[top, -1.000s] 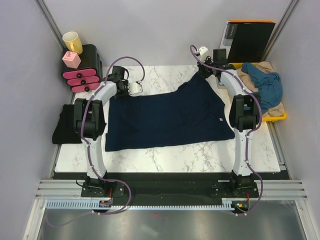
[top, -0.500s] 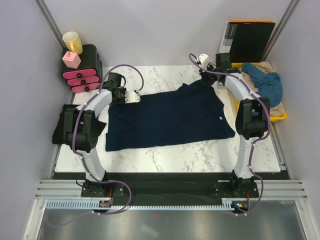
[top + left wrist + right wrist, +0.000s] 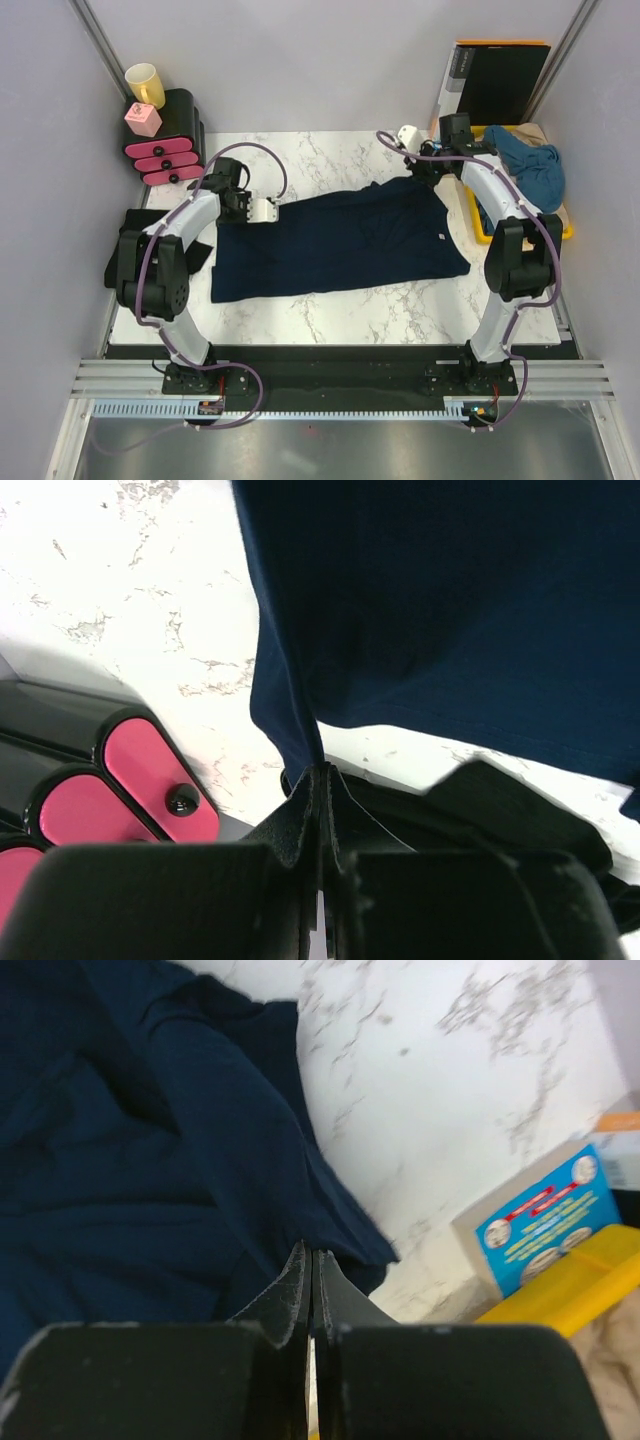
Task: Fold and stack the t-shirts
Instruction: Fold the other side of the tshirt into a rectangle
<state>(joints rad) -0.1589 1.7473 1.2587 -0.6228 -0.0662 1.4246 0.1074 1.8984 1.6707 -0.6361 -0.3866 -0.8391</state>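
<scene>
Since the earlier frame both arms have drawn back toward the near side, and the far edge of the large dark navy cotton t-shirt (image 3: 340, 245) has come with them, so the cloth covers less of the far part of the white marble-patterned table (image 3: 330, 310).

The left gripper (image 3: 264, 210) holds the far left corner. In the left wrist view its jaws are pressed together with a point of navy cloth pinched between them. The right gripper (image 3: 424, 176) holds the far right corner, its jaws likewise closed on a fold of the shirt. The rest of the garment lies flat in the middle of the table, its near hem well short of the near edge.

A crumpled medium-blue shirt (image 3: 530, 165) lies on a beige one (image 3: 556, 214) in the yellow plastic tray (image 3: 566, 236) at the right. A dark cloth (image 3: 520, 810) sits at the left edge of the table, beside the black drawer unit with pink fronts (image 3: 165, 150).

The step in hand looks like the 1st lengthwise fold: carrying the far edge over toward the near hem. The next move calls for the 2 grippers to travel at the same pace and height, keeping the held edge taut and straight, then lower it along the near hem before letting go. A lag on 1 side would skew the fold.
</scene>
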